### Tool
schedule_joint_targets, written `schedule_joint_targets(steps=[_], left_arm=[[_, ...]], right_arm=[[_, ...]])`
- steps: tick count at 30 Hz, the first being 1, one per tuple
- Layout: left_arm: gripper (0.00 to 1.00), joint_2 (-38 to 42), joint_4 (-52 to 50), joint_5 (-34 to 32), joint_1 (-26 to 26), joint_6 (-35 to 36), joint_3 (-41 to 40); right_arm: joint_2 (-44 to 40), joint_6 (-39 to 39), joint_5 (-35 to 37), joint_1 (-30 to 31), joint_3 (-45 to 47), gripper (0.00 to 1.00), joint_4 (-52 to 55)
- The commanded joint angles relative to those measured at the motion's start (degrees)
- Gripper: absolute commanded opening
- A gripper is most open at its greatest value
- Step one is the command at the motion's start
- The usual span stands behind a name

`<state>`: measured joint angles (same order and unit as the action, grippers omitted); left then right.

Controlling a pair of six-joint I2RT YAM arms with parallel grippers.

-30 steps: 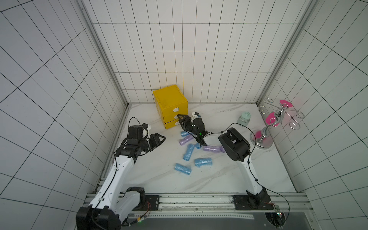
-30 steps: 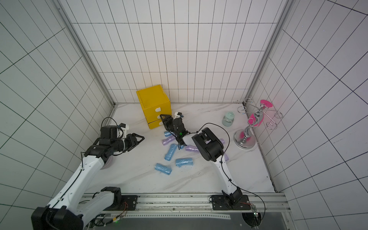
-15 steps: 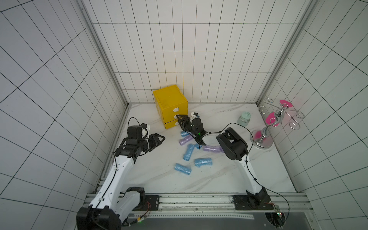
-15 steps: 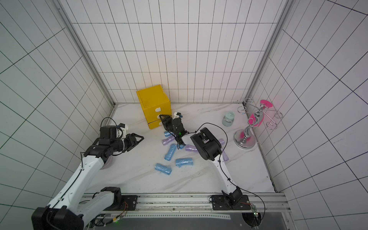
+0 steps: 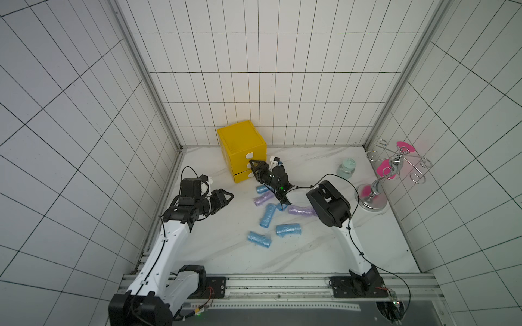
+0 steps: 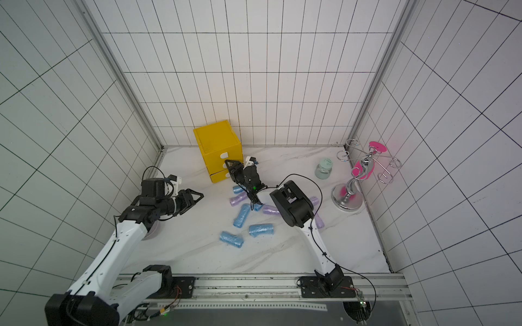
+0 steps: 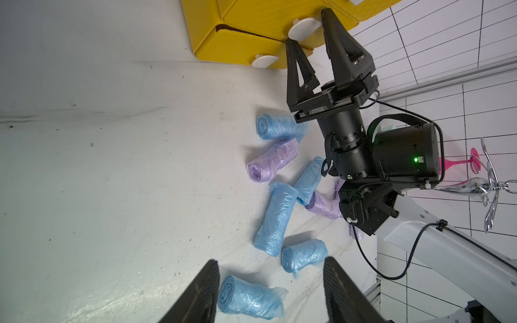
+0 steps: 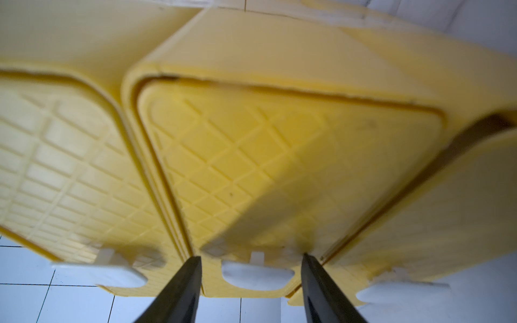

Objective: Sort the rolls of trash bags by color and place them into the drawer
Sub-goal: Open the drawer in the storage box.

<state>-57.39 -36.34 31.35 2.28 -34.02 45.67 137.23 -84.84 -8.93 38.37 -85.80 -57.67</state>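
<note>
Yellow drawer unit (image 8: pixel 251 156) blurred up close (sides cropped), lilac roll (image 5: pixel 299 210) half hidden behind the right arm (image 5: pixel 329 209), fingers of the left gripper (image 7: pixel 270 263) cropped.

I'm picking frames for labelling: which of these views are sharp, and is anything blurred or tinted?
Right wrist view: the yellow drawer unit is soft and smeared, apparently too close to focus. Left wrist view: the rolls are crisp. Both top views: sharp, with a pink glow on the wall beside the chrome stand.
</note>
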Motion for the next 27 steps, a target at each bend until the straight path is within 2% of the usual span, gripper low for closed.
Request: schedule_joint_targets(steps=[1, 5, 17, 27], left_arm=[[0.59, 0.27, -0.31, -0.13, -0.42, 1.22, -0.14], [0.59, 0.29, -0.55, -0.10, -0.65, 1.41, -0.23], [0.59, 0.43, -0.59, 0.20, -1.13, 1.47, -0.32], [0.59, 0.15, -0.10, 1.25, -1.19, 1.26, -0.41]], right_arm=[[1.55, -1.64, -0.63, -0.05, -3.27, 0.59, -1.09], [1.98, -1.66, -0.73, -0.21, -4.28, 0.58, -0.43], [3.05, -2.67, -0.65, -0.38, -5.96, 0.39, -0.29], [0.59, -2.75, 0.48, 0.03, 0.80, 0.27, -4.84]])
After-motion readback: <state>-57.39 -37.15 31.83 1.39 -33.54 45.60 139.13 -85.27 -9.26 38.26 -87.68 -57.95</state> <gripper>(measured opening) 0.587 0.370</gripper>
